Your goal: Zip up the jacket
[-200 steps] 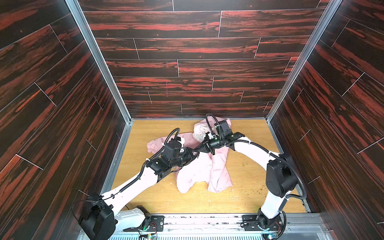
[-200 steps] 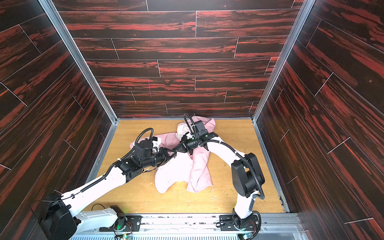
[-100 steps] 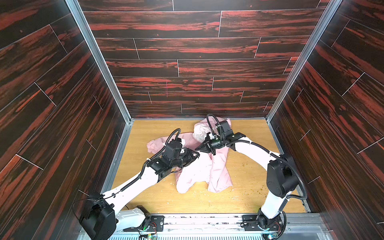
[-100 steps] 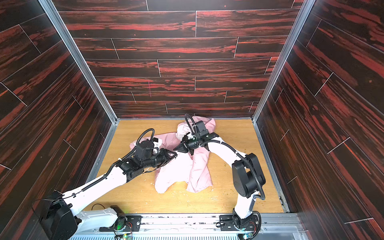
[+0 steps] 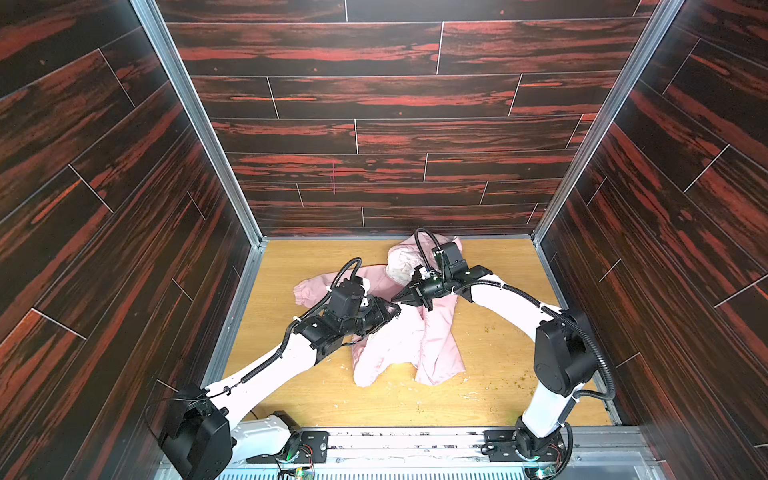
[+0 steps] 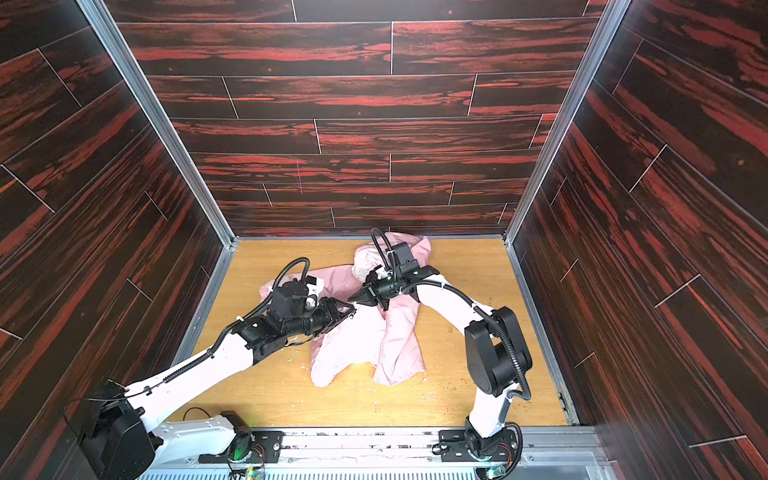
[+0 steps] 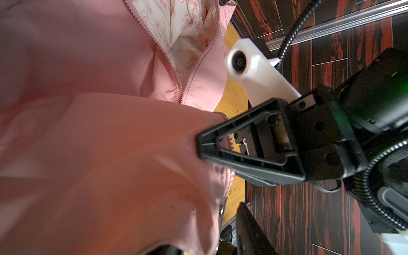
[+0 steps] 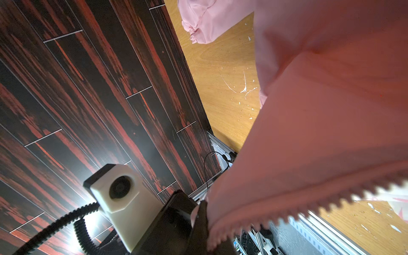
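Pink fabric, the jacket (image 5: 399,345), lies crumpled in the middle of the wooden tabletop (image 5: 291,257), its zipper (image 7: 174,72) gaping over the printed lining. The right gripper (image 7: 198,145) is clamped tight on a front edge. Just beside it, the left gripper (image 6: 347,311) has its jaws partly parted, with cloth between them.

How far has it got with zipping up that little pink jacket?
Done: very little. The jacket lies rumpled on the table, and its zipper teeth are apart, with the patterned lining showing between them.
In hand: the right hand pinches one front edge. The left hand sits beside it, fingers apart.
Left: joining the two rows and closing them all the way.
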{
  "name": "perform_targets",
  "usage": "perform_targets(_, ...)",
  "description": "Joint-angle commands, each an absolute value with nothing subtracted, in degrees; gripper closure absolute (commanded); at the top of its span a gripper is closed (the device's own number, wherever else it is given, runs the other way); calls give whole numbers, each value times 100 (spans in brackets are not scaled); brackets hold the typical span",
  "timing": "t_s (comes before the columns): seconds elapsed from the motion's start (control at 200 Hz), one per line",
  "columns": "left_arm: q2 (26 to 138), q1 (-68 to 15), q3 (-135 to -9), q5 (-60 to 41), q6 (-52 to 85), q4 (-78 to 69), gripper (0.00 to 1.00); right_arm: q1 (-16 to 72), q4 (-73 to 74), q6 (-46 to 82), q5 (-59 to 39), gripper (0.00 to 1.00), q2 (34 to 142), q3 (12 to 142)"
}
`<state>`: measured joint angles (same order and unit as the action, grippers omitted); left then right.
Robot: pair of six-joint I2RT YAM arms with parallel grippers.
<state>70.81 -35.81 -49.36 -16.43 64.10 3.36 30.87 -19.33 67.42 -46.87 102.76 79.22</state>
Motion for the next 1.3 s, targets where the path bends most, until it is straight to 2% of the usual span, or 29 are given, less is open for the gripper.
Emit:
perform_targets(0.0,6979,-3529,-4832,-1543,6469,260,60,3041,-1984,6715,-4658,100,9906,7877)
perform_targets(0.571,7338,-3511,-5038,-2180,6305,108,80,3016,-1969,6731,-4672,100,9966,7940)
perform_targets(0.641,7360,-3492,-5062,-2189,6304,105,80,3015,-1953,6728,-4668,100,9975,7945)
perform_targets(0.867,7322,-3389,-5054,-2176,6328,7,61,2986,-1945,6753,-4692,100,9975,7945)
perform_targets(1.072,7328,-3278,-5027,-2196,6397,-203,60,2971,-1942,6757,-4702,100,9966,7945)
perform_targets(1.297,7545,-3268,-5125,-2510,6436,-505,67,2951,-1973,6739,-4733,100,9983,7963)
